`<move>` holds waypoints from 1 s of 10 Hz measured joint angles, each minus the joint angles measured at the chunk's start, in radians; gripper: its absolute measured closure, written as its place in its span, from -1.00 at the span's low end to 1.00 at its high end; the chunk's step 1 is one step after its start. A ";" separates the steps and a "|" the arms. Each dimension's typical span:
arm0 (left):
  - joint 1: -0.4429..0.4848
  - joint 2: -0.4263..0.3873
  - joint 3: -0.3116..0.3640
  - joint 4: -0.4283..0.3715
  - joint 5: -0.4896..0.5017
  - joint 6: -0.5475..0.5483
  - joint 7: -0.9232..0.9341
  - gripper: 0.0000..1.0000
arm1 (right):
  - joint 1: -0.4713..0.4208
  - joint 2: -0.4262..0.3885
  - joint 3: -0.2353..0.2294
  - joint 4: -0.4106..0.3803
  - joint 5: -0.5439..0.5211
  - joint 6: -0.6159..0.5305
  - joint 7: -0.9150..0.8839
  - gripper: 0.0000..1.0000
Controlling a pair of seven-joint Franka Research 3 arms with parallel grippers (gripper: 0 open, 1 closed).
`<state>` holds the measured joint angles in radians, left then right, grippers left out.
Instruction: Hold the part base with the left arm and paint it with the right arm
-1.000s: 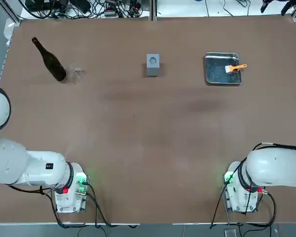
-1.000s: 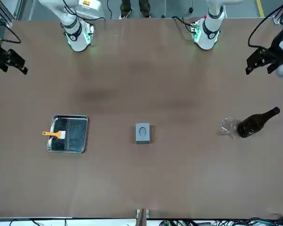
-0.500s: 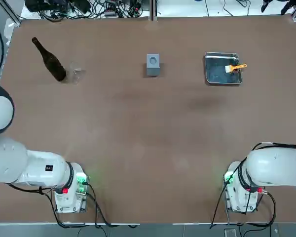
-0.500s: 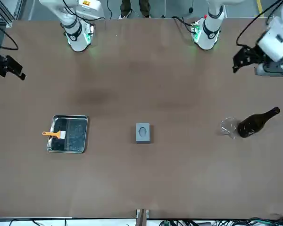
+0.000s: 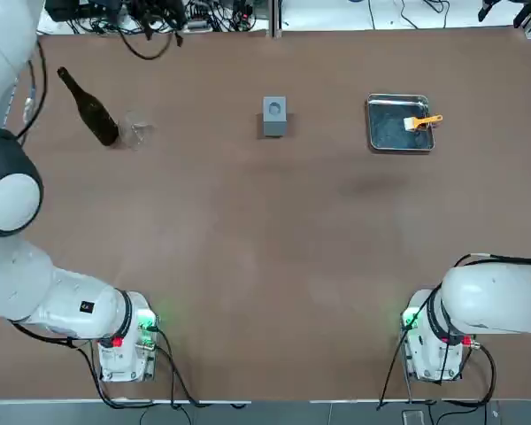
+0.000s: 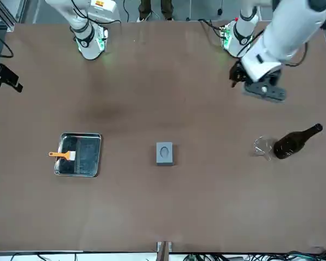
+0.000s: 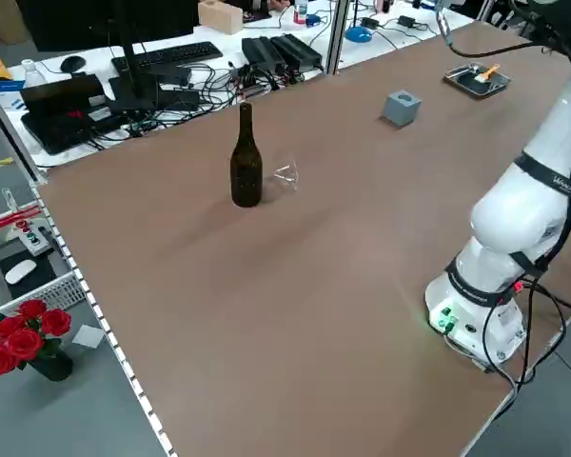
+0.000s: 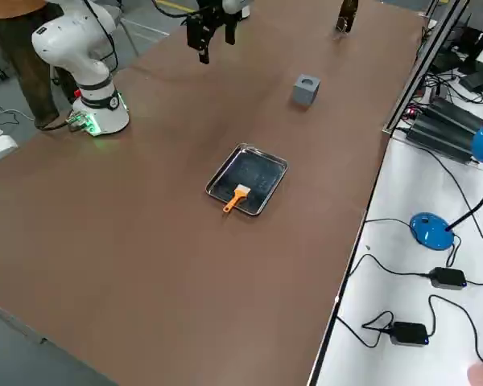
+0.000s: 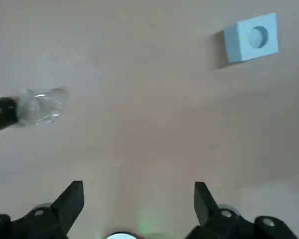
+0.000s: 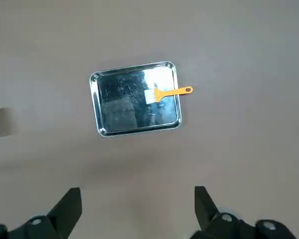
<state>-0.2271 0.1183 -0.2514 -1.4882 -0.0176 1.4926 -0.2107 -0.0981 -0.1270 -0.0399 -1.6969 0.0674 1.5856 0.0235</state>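
Looking from the robot's side outward:
Arm bases: the left arm (image 5: 35, 292) and the right arm (image 5: 491, 301) are mounted at the near edge of the table (image 5: 265, 257), with green lights at their feet.
Left gripper: the left gripper (image 9: 138, 199) hangs above the bare table, between its base and the far row of things. Its two fingers (image 9: 72, 196) are spread wide and hold nothing. In the front view it (image 6: 236, 76) is dark and hangs under the white arm.
Right gripper: the right gripper (image 10: 138, 201) is raised over the robot's right part of the table, fingers spread wide, nothing between them. In the front view it (image 6: 8, 81) is near the picture's left edge.
Part base: the grey block (image 5: 274, 116) stands on the table in the middle of the far row, round hole on top, well apart from both grippers.
Tray: the shiny metal tray (image 5: 400, 142) lies to the robot's right of the block, not touching it.
Brush: a brush (image 5: 421, 121) with an orange handle lies in the tray; its handle reaches over the rim.
Bottle: a dark bottle (image 5: 88, 107) stands at the robot's far left.
Glass: a clear glass (image 5: 138, 133) lies on its side just beside the bottle.
Behind the table: cables (image 5: 150, 13) on a white desk.
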 joint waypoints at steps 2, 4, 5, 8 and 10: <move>-0.121 0.096 -0.008 -0.003 0.001 0.040 -0.060 -0.96 | -0.011 0.003 -0.003 0.000 0.028 0.004 -0.031 -1.00; -0.186 0.181 -0.009 -0.003 0.004 0.159 -0.157 -0.97 | -0.082 0.027 -0.009 -0.001 0.111 0.020 -0.143 -1.00; -0.199 0.205 -0.009 -0.001 0.004 0.200 -0.191 -0.97 | -0.129 0.055 -0.012 0.002 0.154 0.032 -0.207 -1.00; -0.265 0.260 -0.009 0.000 0.004 0.244 -0.247 -0.97 | -0.281 0.214 -0.016 0.060 0.342 0.039 -0.410 -1.00; -0.289 0.289 -0.009 0.001 0.004 0.291 -0.275 -0.98 | -0.367 0.380 -0.017 0.116 0.469 0.039 -0.574 -1.00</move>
<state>-0.5162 0.4071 -0.2607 -1.4869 -0.0137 1.7840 -0.4860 -0.4648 0.2526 -0.0564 -1.5805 0.5360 1.6249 -0.5508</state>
